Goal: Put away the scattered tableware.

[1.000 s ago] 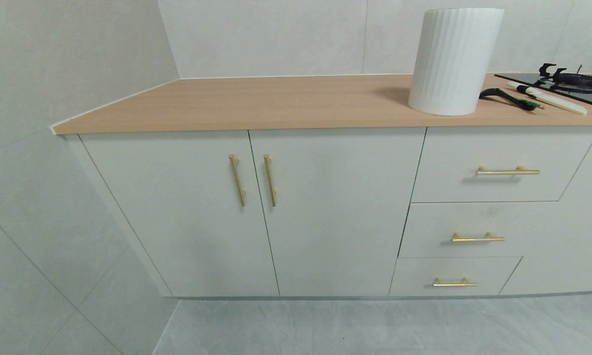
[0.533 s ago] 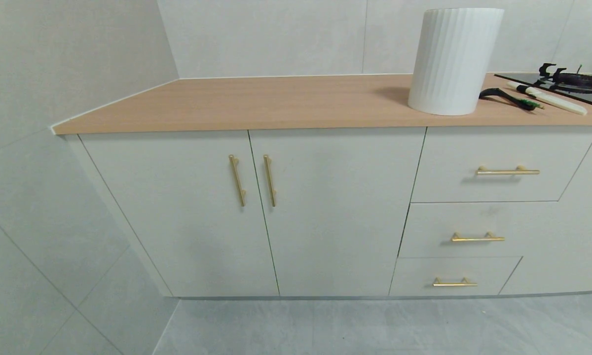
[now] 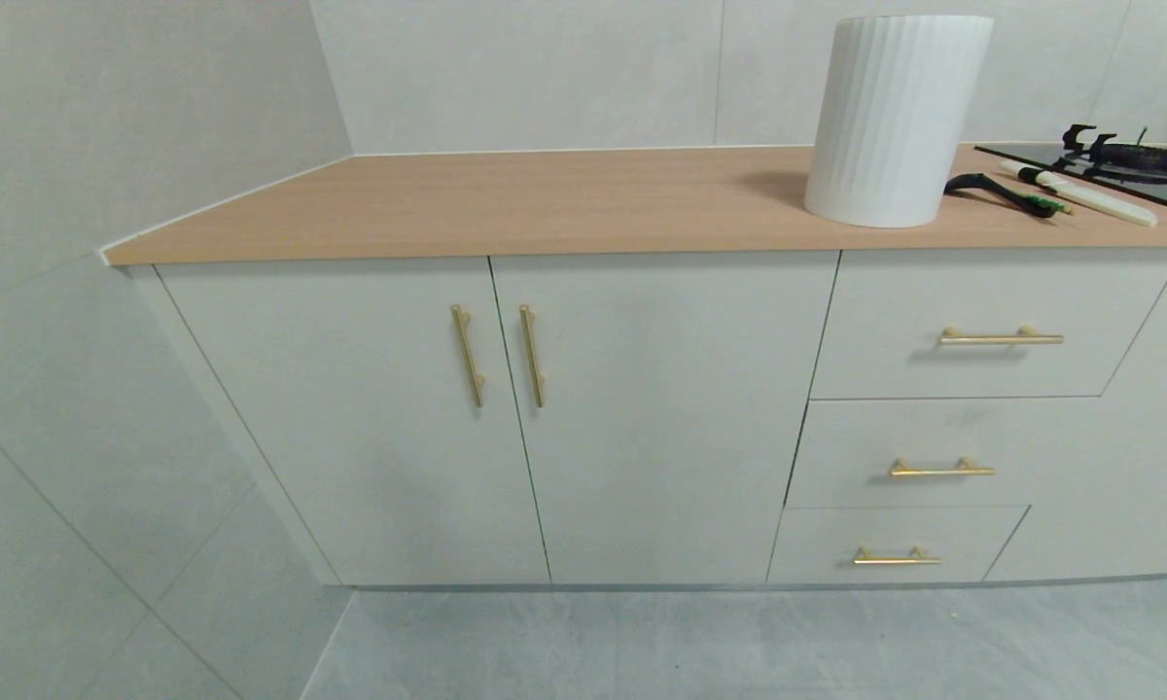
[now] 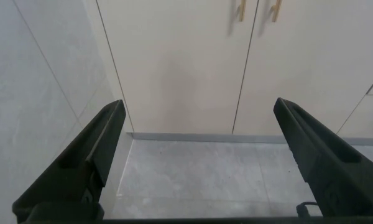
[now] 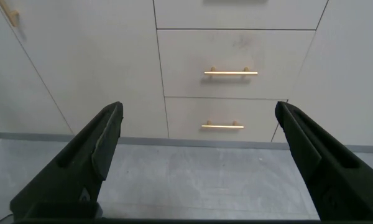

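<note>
Nothing moved; utensils point(image 3: 1079, 192) lie above left tool point(image 4: 199, 106) and right tool point(image 5: 199, 106).

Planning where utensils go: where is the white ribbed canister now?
The white ribbed canister stands upright on the wooden countertop, right side of the head view, above the top drawer, a black-handled tool lying just right of it.

The left end effector point(image 4: 199, 158), fingers spread, faces cabinet doors point(image 4: 174, 62).

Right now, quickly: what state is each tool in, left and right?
Left tool: open, holding nothing.
Right tool: open, holding nothing.
</note>
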